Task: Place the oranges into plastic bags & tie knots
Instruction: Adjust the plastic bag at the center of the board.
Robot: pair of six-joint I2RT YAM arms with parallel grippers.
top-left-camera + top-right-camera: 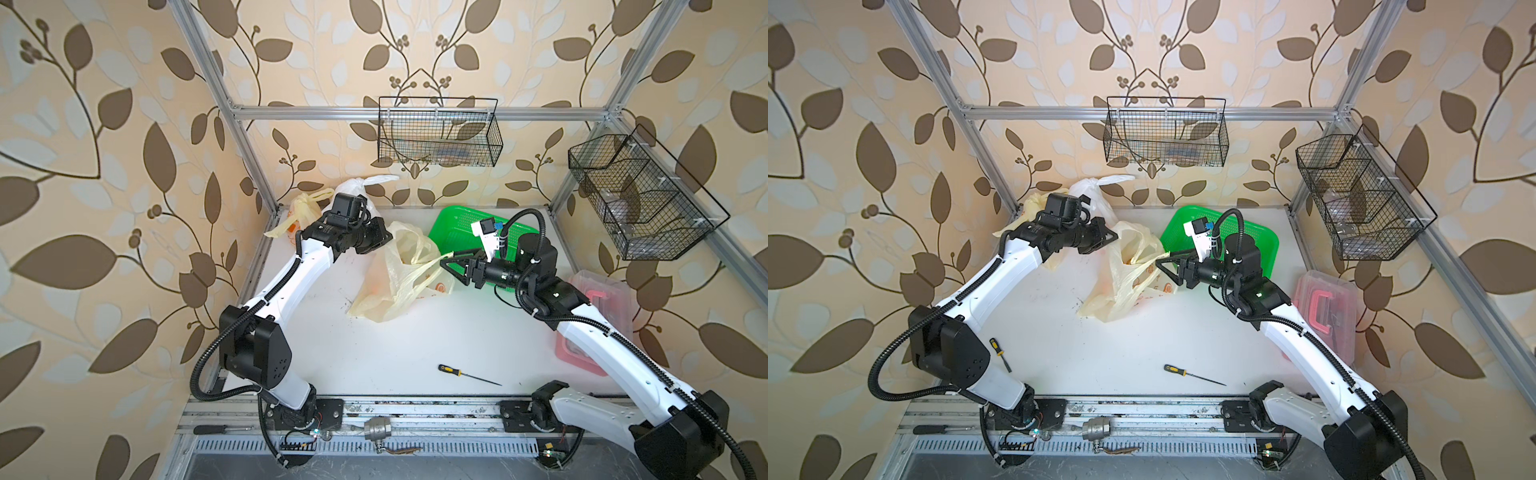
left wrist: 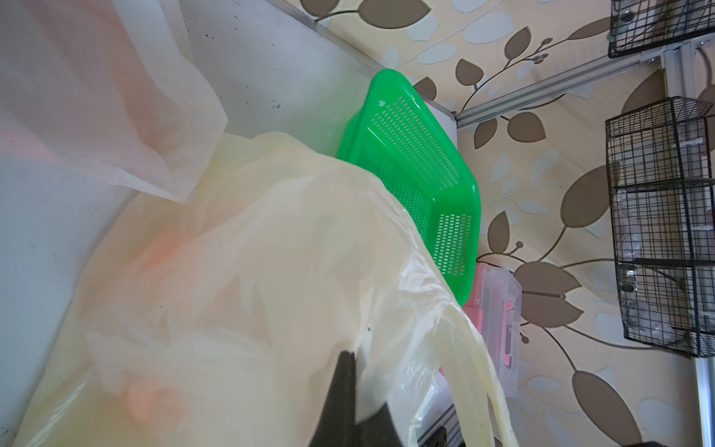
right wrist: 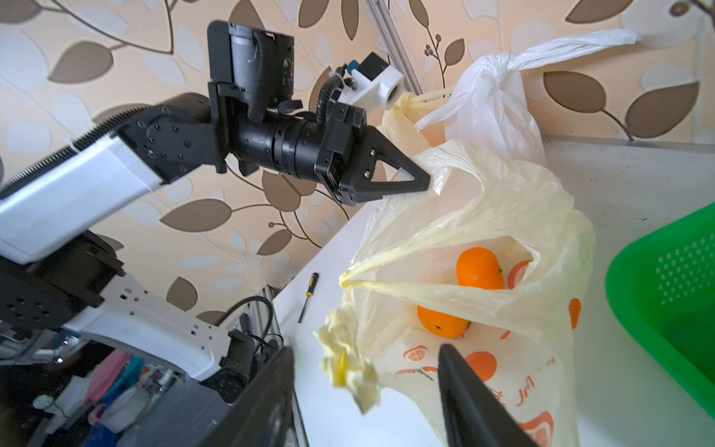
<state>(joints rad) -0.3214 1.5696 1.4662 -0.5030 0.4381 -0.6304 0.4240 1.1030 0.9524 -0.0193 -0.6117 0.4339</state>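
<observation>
Leaf-print wallpaper, white tabletop (image 1: 415,340). Back left: pale yellow bag (image 1: 305,208) and translucent white bag (image 1: 357,187), both apparently knotted, strap ends loose; judged done. Next, left gripper (image 3: 423,180) clamped tight on one handle of the third bag (image 1: 395,282): thin crinkly yellow film, orange prints, mouth open, two glossy round oranges (image 3: 479,269) inside. Then right gripper (image 1: 449,259), jaws apart around the other handle's crumpled end, not pinching. Rigid green mesh basket (image 1: 453,216) looks empty. Remaining: one knot.
</observation>
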